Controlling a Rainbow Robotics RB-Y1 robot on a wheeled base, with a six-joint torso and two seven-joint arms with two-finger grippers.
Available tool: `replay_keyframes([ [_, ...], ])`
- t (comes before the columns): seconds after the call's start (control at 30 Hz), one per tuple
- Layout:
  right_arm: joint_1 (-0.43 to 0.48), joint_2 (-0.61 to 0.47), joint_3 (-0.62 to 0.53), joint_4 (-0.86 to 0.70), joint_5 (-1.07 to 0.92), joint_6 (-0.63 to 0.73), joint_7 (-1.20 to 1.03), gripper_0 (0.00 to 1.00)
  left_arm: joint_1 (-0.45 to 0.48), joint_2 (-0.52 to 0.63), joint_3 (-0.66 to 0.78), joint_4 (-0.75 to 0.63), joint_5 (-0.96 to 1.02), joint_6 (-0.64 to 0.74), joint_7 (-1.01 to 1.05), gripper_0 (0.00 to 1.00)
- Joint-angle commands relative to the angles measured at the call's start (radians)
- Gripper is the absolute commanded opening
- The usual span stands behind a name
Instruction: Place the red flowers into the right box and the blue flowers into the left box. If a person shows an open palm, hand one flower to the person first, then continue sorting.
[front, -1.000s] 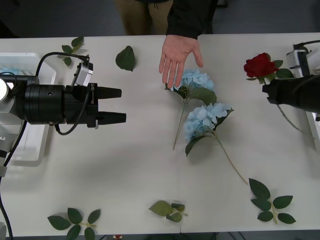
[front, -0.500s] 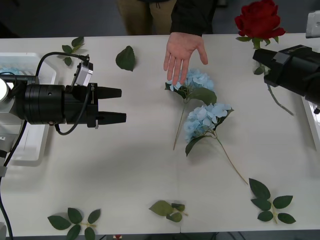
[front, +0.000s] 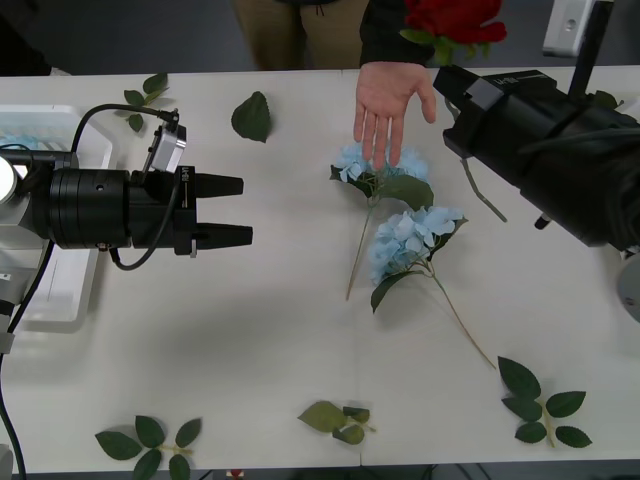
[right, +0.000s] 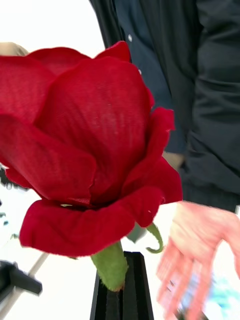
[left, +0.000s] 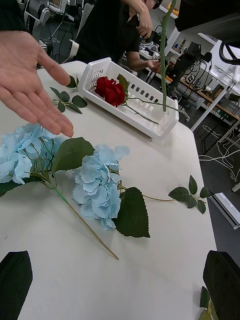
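Observation:
My right gripper (front: 450, 78) is shut on the stem of a red flower (front: 455, 18), a rose held high over the table's far edge, right beside the person's open palm (front: 393, 105). The rose head (right: 85, 160) looms close in the right wrist view, its stem base pinched at the black fingers (right: 131, 292). Two blue flowers (front: 380, 165) (front: 410, 238) lie mid-table under the palm. My left gripper (front: 243, 210) hovers open left of them, holding nothing. The left box (front: 85, 125) holds a blue flower. The right box (left: 150, 107) holds another red rose (left: 111, 91).
Loose green leaf sprigs lie around the table: one (front: 150, 95) and a single leaf (front: 251, 117) at the far left, others near the front edge (front: 148, 440) (front: 338, 420) (front: 540, 405). The held rose's stem (left: 163, 55) hangs down over the open table.
My right arm has swung left and up, carrying the rose from the table's right side to beside the person's hand. The hand shifted slightly right. The left arm has not moved.

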Motion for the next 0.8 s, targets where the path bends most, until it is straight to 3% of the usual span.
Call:
replay_keyframes([
  [0.03,-0.113,0.115,0.062,-0.033,0.177,0.079,-0.087,0.00,-0.004,-0.009,-0.010,-0.033,0.016,-0.010,-0.064,1.00],
  [0.27,-0.254,0.216,0.096,0.033,0.378,0.280,-0.131,0.00,-0.004,-0.009,-0.010,-0.033,0.016,-0.010,-0.064,1.00],
  [0.6,-0.412,0.218,0.197,0.205,0.597,0.254,-0.360,0.00,-0.004,-0.009,-0.010,-0.033,0.016,-0.010,-0.064,1.00],
  [0.8,-0.430,0.218,0.201,0.231,0.609,0.249,-0.375,0.00,-0.004,-0.009,-0.010,-0.033,0.016,-0.010,-0.064,1.00],
])
